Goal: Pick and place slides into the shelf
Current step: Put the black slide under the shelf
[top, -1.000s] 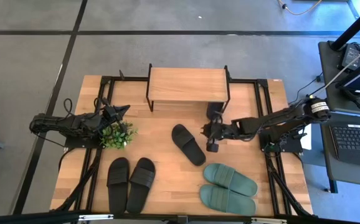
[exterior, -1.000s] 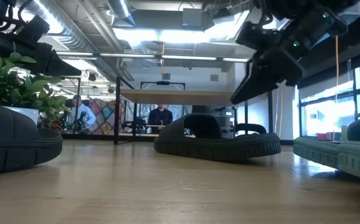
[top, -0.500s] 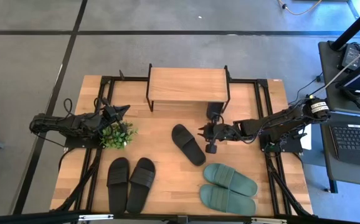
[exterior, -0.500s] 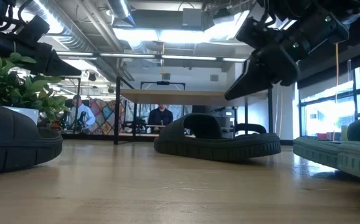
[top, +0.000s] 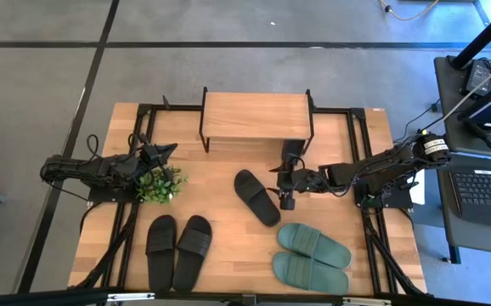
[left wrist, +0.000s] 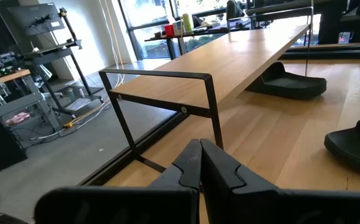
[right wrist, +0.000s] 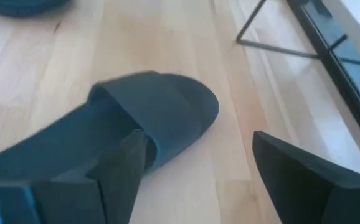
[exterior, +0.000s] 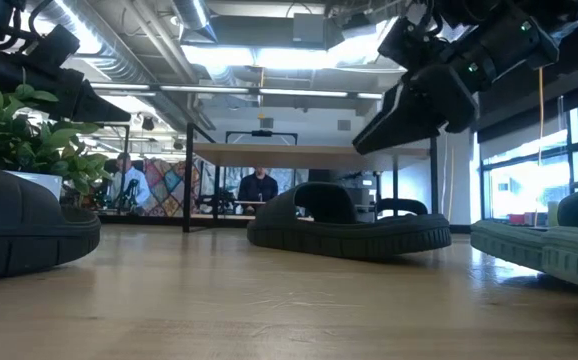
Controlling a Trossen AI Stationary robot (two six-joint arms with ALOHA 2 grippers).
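A single black slide (top: 256, 197) lies sole-down on the table's middle, also in the right wrist view (right wrist: 149, 121) and the low view (exterior: 349, 228). My right gripper (top: 283, 186) hangs open just right of it and above it (exterior: 394, 115); its fingers (right wrist: 121, 174) stand over the slide's strap end without touching. Another black slide (top: 292, 153) lies under the right end of the shelf (top: 256, 116). A black pair (top: 178, 249) and a green pair (top: 312, 257) lie near the front edge. My left gripper (top: 167, 151) waits shut at the left, by the plant.
A small green plant (top: 160, 183) in a pot stands just in front of my left gripper. Black frame rails run along both table sides. People sit in the room beyond the table's far edge (exterior: 257, 185). Bare wood lies between the single slide and the shelf.
My right gripper has moved a little toward the table's left, closer to the single black slide, and its fingers have opened wider. The slides have stayed where they were.
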